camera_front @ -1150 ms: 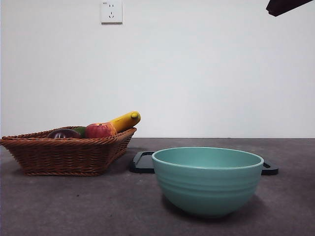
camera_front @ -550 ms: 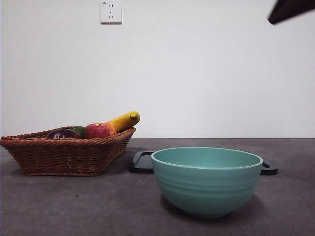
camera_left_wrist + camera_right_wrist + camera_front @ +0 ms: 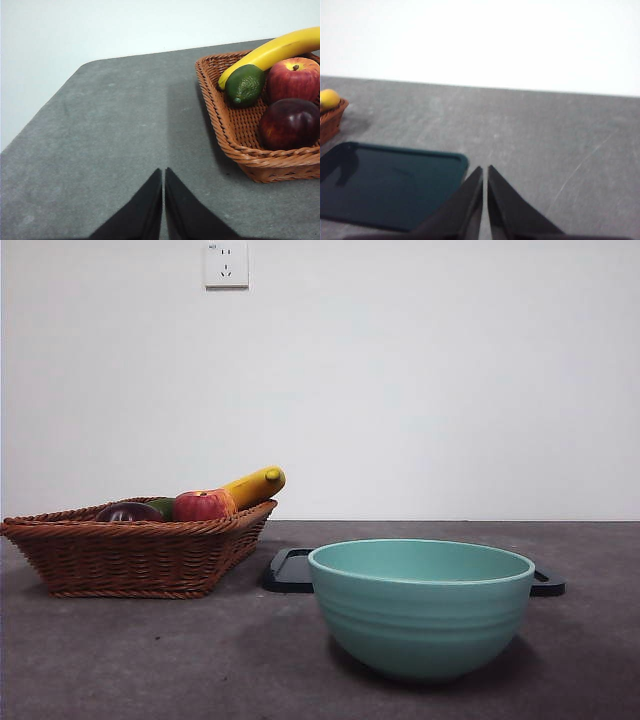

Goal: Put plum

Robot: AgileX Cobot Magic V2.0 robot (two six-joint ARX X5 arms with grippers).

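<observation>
The dark maroon plum (image 3: 290, 123) lies in the wicker basket (image 3: 235, 142), at its near corner beside a red apple (image 3: 293, 79), a green fruit (image 3: 245, 85) and a banana (image 3: 272, 51). From the front the plum (image 3: 128, 512) peeks over the basket's rim (image 3: 130, 555) at the left. My left gripper (image 3: 163, 172) is shut over bare table, well short of the basket, holding nothing. My right gripper (image 3: 485, 170) is shut too, empty, above the table next to the dark tray (image 3: 385, 185). Neither arm shows in the front view.
A teal bowl (image 3: 421, 606) stands at the front centre-right of the grey table, with the dark tray (image 3: 292, 571) lying flat just behind it. The apple (image 3: 203, 505) and banana (image 3: 255, 485) rise above the basket's rim. A wall socket (image 3: 226, 263) is high on the back wall.
The dark arm tip at the front view's top right corner has drawn up and out of the picture. Basket, fruit, bowl and tray have not moved.
</observation>
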